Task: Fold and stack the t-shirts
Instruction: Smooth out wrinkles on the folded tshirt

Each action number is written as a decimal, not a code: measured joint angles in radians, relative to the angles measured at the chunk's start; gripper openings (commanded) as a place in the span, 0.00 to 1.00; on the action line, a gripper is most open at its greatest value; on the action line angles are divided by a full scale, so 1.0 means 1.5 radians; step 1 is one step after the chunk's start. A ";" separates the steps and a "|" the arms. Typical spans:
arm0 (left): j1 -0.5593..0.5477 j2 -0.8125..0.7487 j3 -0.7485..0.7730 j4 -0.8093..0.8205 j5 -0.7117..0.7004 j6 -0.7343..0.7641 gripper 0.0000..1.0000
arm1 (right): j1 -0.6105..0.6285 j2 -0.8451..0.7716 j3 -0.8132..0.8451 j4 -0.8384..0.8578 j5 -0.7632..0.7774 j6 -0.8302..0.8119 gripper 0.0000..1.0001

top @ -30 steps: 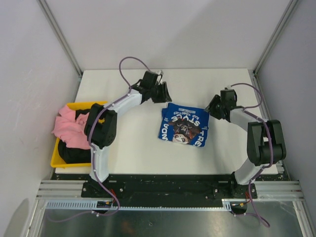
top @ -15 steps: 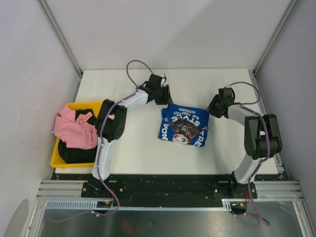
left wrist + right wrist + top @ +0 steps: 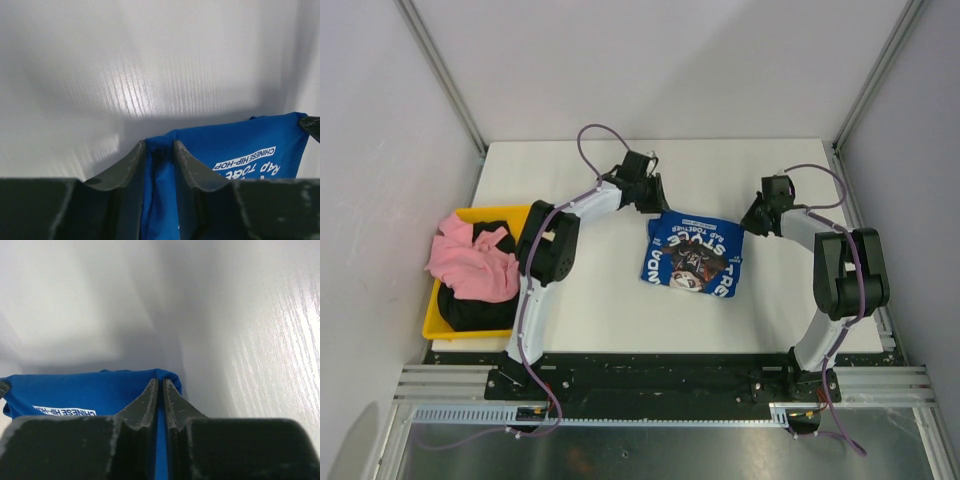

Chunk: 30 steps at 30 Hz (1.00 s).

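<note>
Blue cloth is pinched at both far corners. The blue shirt (image 3: 692, 255) lies partly folded, print up, in the middle of the bench (image 3: 590, 290), and each arm stretches to one end of its far edge. In the left wrist view the left fingers (image 3: 131, 165) are closed on a bunched ridge of fabric at the corner, with a thick fold of cloth between them. In the right wrist view the right fingers (image 3: 145, 402) are almost touching, closed on a thin edge of the shirt at the opposite corner. The pink shirt (image 3: 470, 265) and the black shirt (image 3: 470, 308) lie heaped in the yellow bin (image 3: 432, 320) at the left side of the bench, well apart from the work.

The step in hand looks like folding the far edge over toward the near one. To do it well, both arms should rise together, only just clear of the bench, and hold the edge lightly taut between them so it does not sag in the middle. They should then travel at an equal pace and lay the edge square on the near hem before letting go. The right hold appears shallow, so a hard outward pull could slip it free. The left hold takes in more cloth and may drag a lower layer along, which would skew the fold.
</note>
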 measured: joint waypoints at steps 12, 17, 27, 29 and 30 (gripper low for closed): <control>-0.001 -0.010 -0.013 0.002 0.006 -0.017 0.00 | 0.011 -0.001 0.008 -0.018 0.014 0.001 0.00; -0.001 -0.073 -0.068 -0.002 0.001 -0.017 0.00 | 0.025 -0.032 0.008 -0.040 0.032 0.003 0.00; -0.003 -0.247 -0.165 0.002 -0.015 -0.016 0.00 | 0.053 -0.144 0.009 -0.083 0.057 0.008 0.00; -0.004 -0.269 -0.186 0.003 -0.019 -0.016 0.00 | 0.058 -0.161 0.009 -0.092 0.059 0.012 0.00; -0.004 -0.279 -0.196 0.003 -0.022 -0.016 0.00 | 0.061 -0.169 0.009 -0.094 0.060 0.013 0.00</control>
